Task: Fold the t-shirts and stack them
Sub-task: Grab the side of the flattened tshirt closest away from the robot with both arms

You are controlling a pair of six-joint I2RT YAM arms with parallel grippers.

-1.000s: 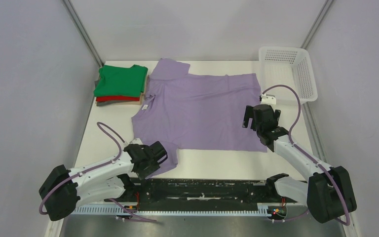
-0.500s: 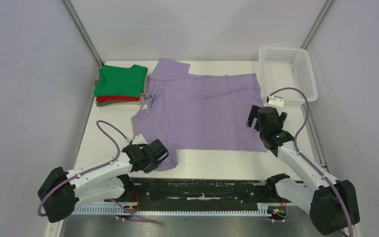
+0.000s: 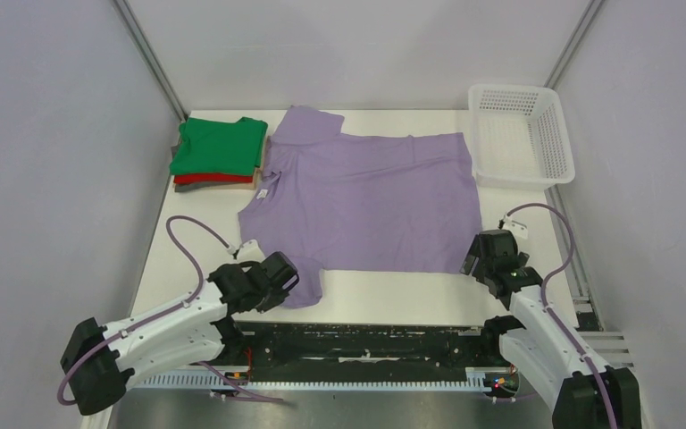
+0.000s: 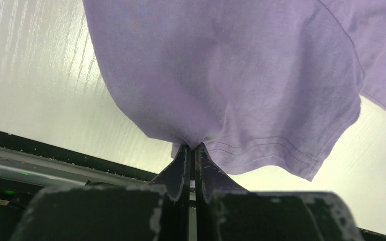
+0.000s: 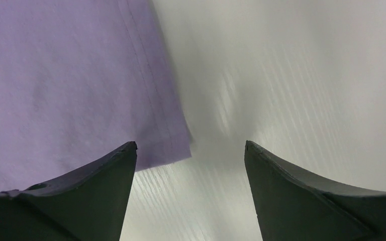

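Three parts of the job look settled, or at least two that can be seen. A folded stack sits at the upper left of the top view, with the green shirt (image 3: pixel 219 145) on top and the red shirt (image 3: pixel 198 179) showing under it. What lies below those I cannot make out clearly.

The purple shirt (image 3: pixel 366 201) is the one in hand. It lies spread flat across the middle of the surface (image 3: pixel 393 295), sleeves out, no fold made in it yet.

The left jaws, at the lower left of the top view, are pinched tight on the edge of the near sleeve (image 4: pixel 261 145), and the cloth bunches up where they meet. The right jaws, at the lower right, stand wide apart and hold nothing. The wrist view shows them straddling the shirt's hem corner (image 5: pixel 173 145), one tip over cloth and the other over bare surface.

The white basket (image 3: pixel 554 134) at the upper right looks empty.

By my reading, this shirt needs all its folds and then a place on the stack. With nothing waiting in the basket, it seems to be the last one.
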